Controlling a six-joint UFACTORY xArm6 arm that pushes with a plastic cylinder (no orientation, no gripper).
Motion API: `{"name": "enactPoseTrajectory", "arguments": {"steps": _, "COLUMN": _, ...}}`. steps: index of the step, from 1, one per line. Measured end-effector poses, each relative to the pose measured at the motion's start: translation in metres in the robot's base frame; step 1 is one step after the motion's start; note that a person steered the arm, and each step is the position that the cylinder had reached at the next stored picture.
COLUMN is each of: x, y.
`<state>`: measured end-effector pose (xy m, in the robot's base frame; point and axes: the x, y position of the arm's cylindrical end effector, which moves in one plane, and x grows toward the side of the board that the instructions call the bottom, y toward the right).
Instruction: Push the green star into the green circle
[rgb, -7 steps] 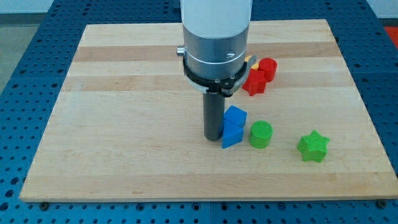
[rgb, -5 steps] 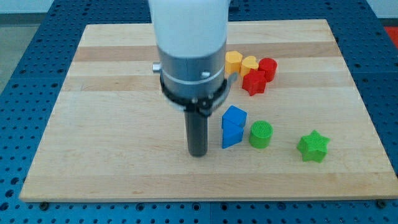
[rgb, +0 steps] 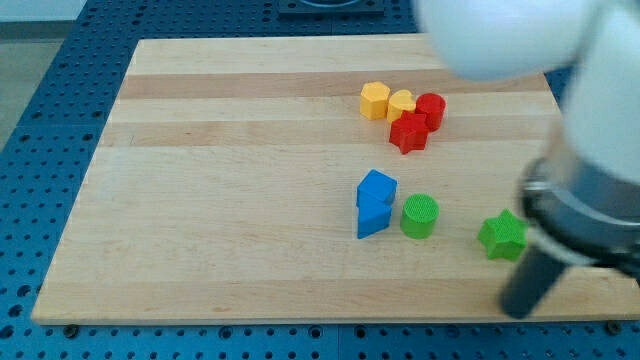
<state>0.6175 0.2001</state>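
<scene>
Our main worry is the angle of the push. The green star (rgb: 502, 236) sits toward the view's right of the green circle (rgb: 420, 216), apart from it with bare counter (rgb: 220, 200) between. My tip (rgb: 518, 310) lies below the star and slightly to the view's right of it, near but, as far as we can tell through the blur, not touching. A shove from there would likely send the star up the counter, missing the circle.

A second risk: the circle almost touches two blue blocks (rgb: 374, 204) on its far side, so a hard hit could scatter them.

We have no claw, only a rod, so spread or pressed does not apply. The rod points straight down, and our arm's bulk fills the view's right side beyond the star.
</scene>
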Motion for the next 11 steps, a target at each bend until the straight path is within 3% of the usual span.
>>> {"name": "enactPoseTrajectory", "arguments": {"steps": 1, "x": -0.006, "y": 0.081}}
{"name": "enactPoseTrajectory", "arguments": {"steps": 2, "x": -0.003, "y": 0.109}}
{"name": "enactPoseTrajectory", "arguments": {"steps": 4, "x": -0.068, "y": 0.082}}
{"name": "enactPoseTrajectory", "arguments": {"steps": 11, "x": -0.065, "y": -0.008}}
